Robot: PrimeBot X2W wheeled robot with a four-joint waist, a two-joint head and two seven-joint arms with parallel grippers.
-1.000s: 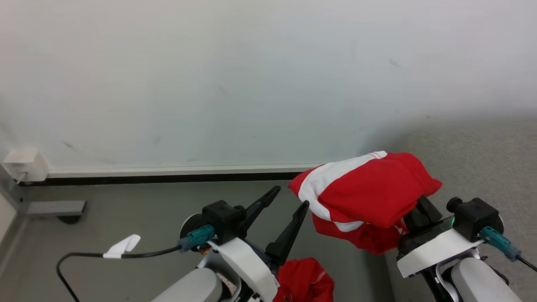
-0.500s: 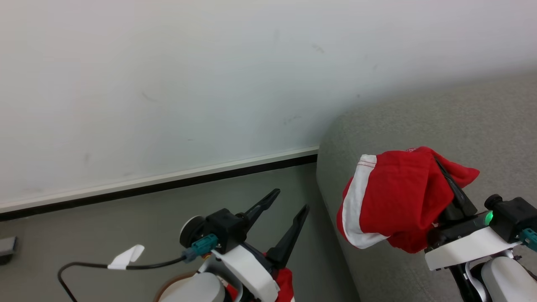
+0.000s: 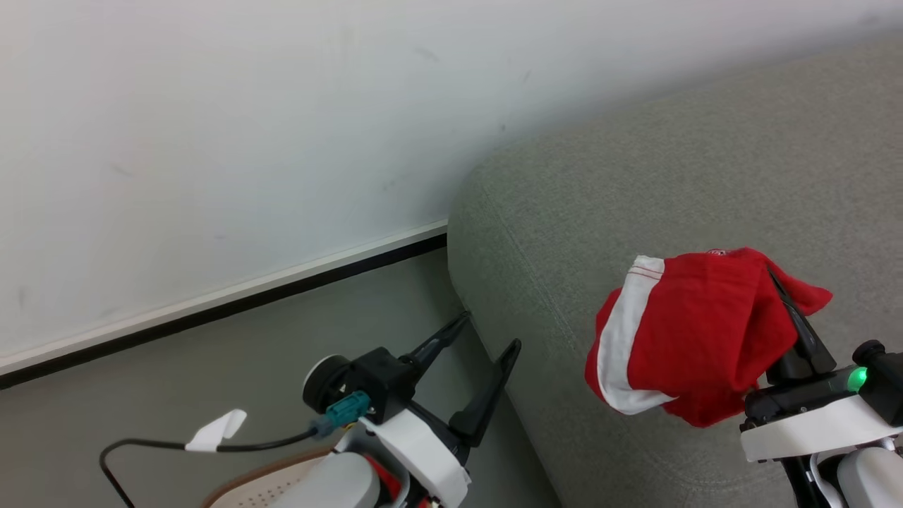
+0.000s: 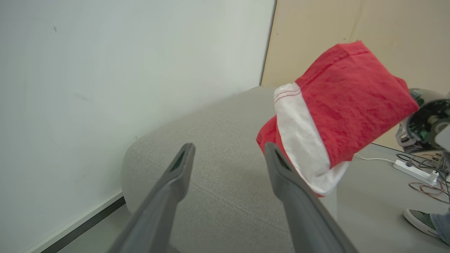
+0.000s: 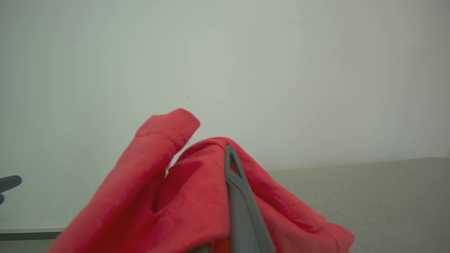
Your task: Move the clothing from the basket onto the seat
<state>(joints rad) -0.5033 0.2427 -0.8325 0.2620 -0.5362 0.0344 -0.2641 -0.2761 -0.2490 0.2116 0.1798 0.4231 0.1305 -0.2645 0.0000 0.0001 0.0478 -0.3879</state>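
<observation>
1. Clothing (image 3: 677,339): a red bundle with a white band hangs over the seat's (image 3: 635,176) front edge and appears clear of it.
2. Right gripper (image 3: 779,296) is clamped on the clothing; one finger shows, the other is buried in cloth.
3. Left gripper (image 3: 490,331) is spread wide and empty, beside the seat's corner.
4. Basket (image 3: 243,481) sits low by the left arm, with some red beside its rim.
5. Step: carrying to the seat. The next move likely calls for lowering over the cushion, then parting the fingers well inside the edge.
</observation>
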